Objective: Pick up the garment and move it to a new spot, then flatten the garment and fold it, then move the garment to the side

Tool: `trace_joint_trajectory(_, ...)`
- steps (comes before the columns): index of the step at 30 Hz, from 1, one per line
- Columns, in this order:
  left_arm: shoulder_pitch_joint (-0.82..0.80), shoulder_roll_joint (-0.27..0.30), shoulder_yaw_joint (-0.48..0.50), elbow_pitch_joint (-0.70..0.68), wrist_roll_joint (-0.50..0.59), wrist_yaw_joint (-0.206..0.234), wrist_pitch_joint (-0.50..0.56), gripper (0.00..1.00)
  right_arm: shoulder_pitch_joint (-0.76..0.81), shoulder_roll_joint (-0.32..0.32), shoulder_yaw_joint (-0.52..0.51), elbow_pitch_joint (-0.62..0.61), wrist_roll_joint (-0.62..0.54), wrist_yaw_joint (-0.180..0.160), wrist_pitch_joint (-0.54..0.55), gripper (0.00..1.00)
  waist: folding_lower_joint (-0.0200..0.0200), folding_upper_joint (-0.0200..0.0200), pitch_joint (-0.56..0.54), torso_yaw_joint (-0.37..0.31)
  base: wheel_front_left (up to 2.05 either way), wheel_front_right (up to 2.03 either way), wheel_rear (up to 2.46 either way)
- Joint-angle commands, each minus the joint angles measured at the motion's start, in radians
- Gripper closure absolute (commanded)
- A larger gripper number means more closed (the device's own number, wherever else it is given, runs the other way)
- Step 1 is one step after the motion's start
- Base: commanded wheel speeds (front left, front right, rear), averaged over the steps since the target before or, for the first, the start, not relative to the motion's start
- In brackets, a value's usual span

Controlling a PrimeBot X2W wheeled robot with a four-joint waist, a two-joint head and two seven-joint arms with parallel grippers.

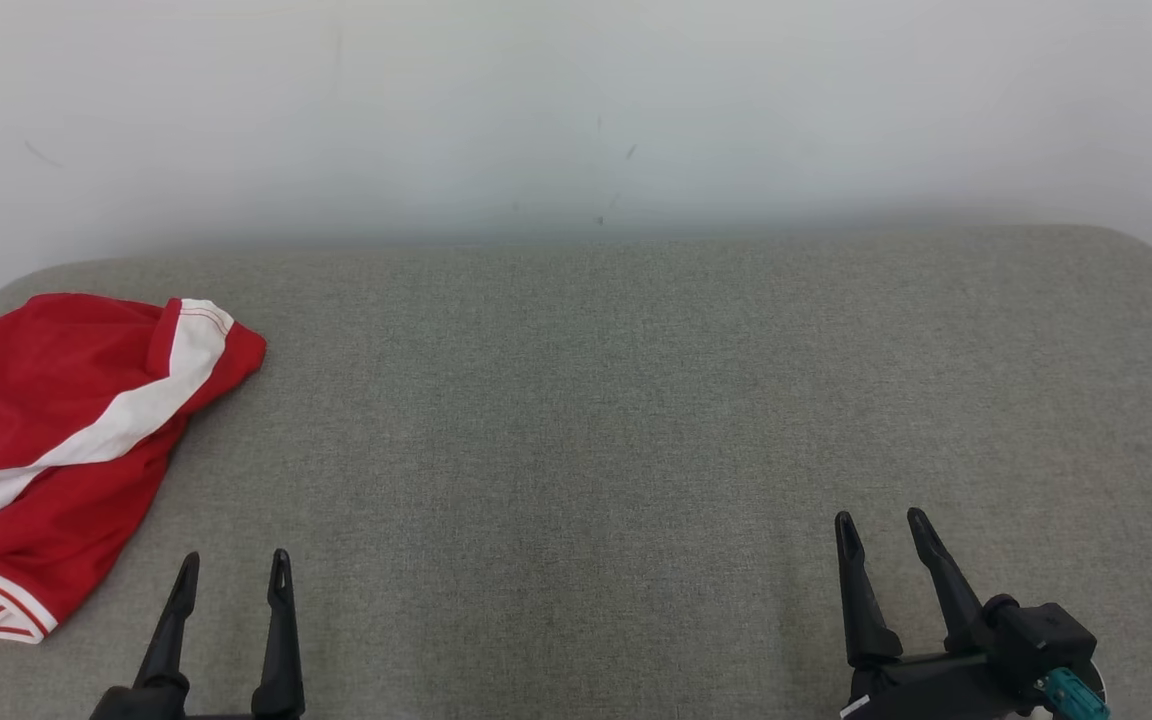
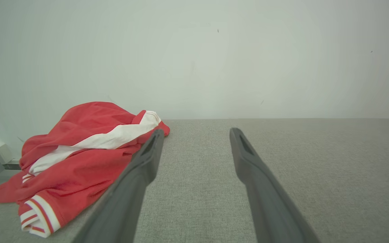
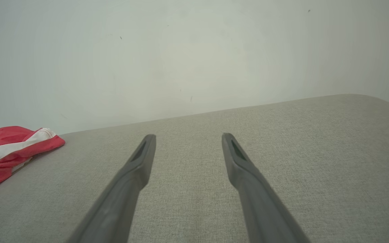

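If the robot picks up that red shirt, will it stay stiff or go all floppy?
Probably floppy: the red garment lies crumpled in soft folds on the grey surface, so it should droop from wherever it's pinched. It looks thin, so likely light. Pushed, it would probably bunch up rather than slide on that woven-looking cloth.
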Motion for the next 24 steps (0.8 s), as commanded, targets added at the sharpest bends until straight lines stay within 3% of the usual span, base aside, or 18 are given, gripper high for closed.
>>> trace_joint_trajectory(1, 0.007, -0.002, 0.003, -0.007, 0.023, -0.005, -0.008, 0.00, 0.004, 0.001, -0.002, -0.002, -0.020, -0.002, -0.009, 0.00, -0.0001, -0.0001, 0.000, 0.001, 0.00, 0.00, 0.00)
trace_joint_trajectory(12, 0.018, -0.012, 0.019, 0.004, 0.097, -0.026, -0.027, 0.00, 0.010, 0.001, 0.000, 0.009, -0.082, -0.002, -0.028, 0.00, -0.0001, -0.0001, -0.011, 0.002, 0.00, 0.00, 0.00)
trace_joint_trajectory(24, 0.022, -0.022, 0.046, 0.039, 0.091, -0.029, -0.027, 0.00, 0.004, 0.001, -0.014, 0.028, -0.069, -0.002, -0.027, 0.00, -0.0001, -0.0001, -0.020, 0.001, 0.00, 0.00, 0.00)
